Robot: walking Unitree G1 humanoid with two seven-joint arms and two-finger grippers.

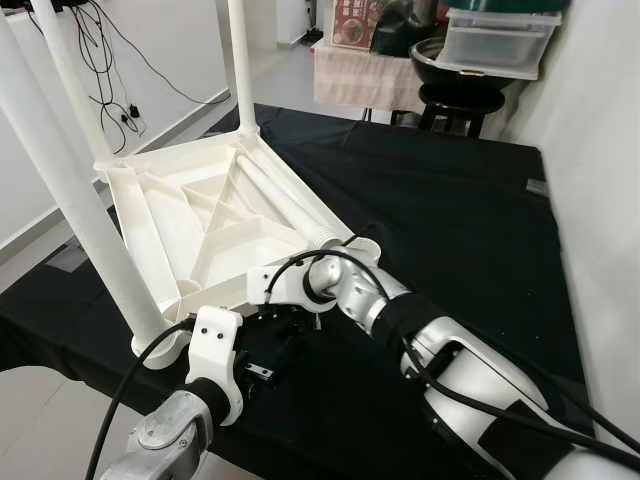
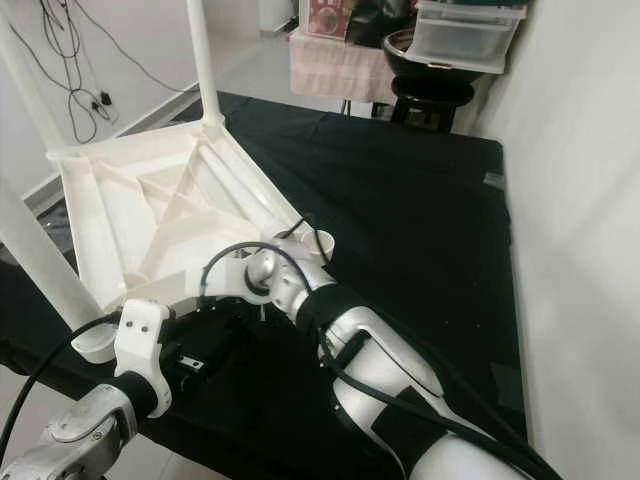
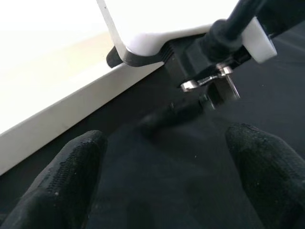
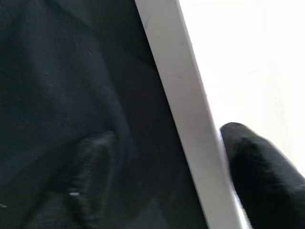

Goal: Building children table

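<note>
Both grippers, left gripper (image 1: 262, 368) spread empty and right gripper (image 4: 190, 157) straddling the rim, are held at the upturned table (image 1: 215, 225) on black cloth (image 1: 450, 200); light, stiff, slippery plastic is best gripped by its rim.

The left gripper (image 3: 164, 179) hangs over black cloth (image 3: 157, 181), its 2 black fingers (image 3: 62, 181) spread apart with nothing between them. Beyond them lies the white table edge (image 3: 57, 114), and the right gripper's wrist mount (image 3: 214, 62) with its black cable (image 3: 248, 14).
</note>
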